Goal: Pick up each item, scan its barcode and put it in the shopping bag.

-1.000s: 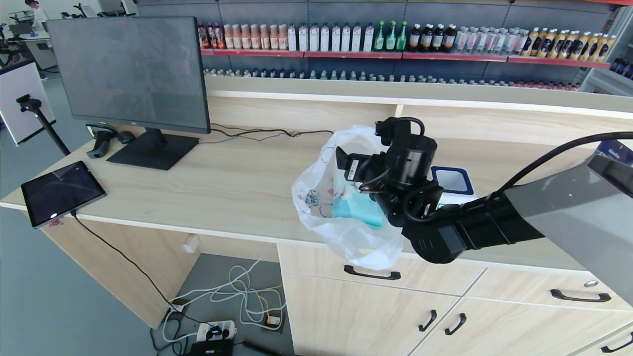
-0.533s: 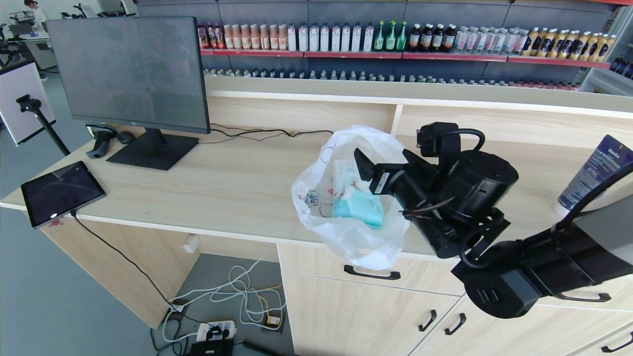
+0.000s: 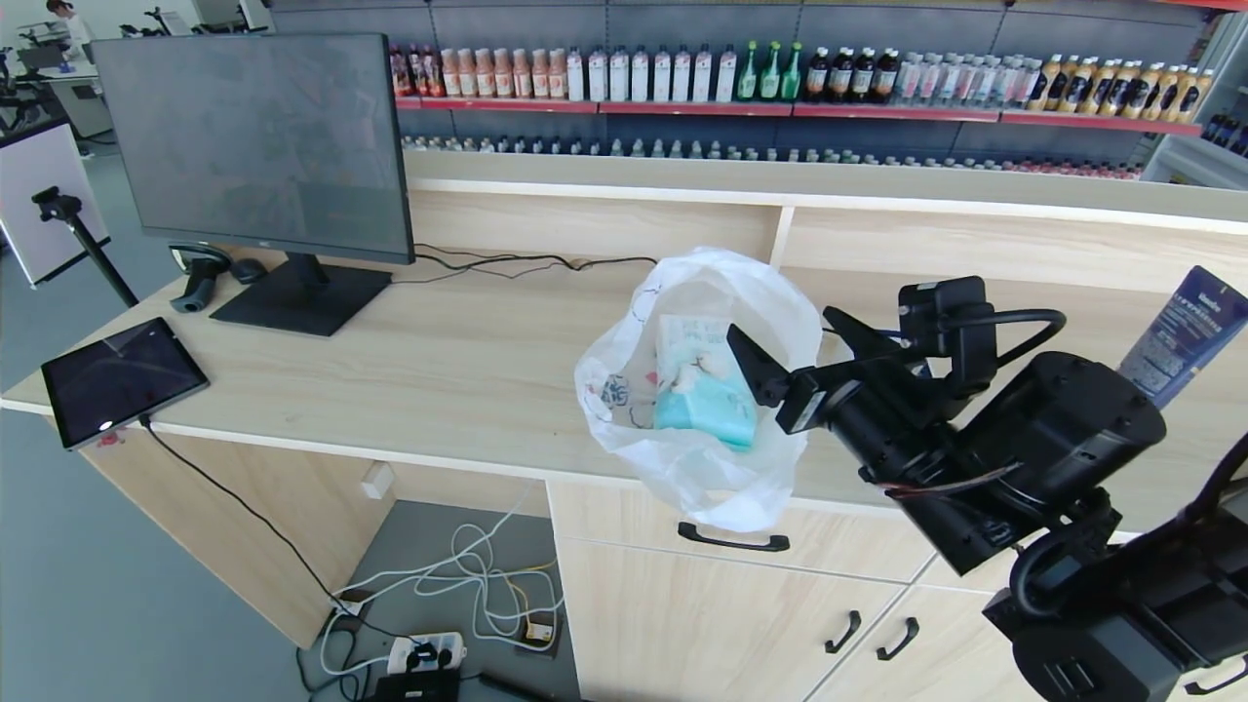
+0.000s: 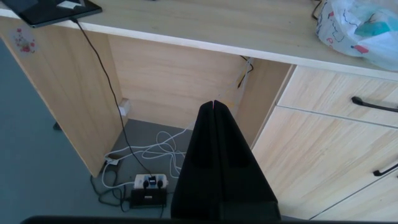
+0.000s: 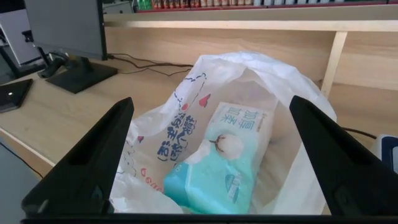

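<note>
right claw [image 3: 788, 341] open, pulled back | tissue pack [image 3: 704, 409] inside shopping bag [image 3: 624, 390]

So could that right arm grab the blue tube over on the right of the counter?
Probably yes. The right pincer is open and empty, pointing at the shopping bag, while the blue tube stands beside the arm with nothing crowding it. The arm would need to turn away from the bag.

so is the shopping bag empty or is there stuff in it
Not empty: a teal and white tissue pack lies inside the shopping bag, seen through its open mouth.
</note>
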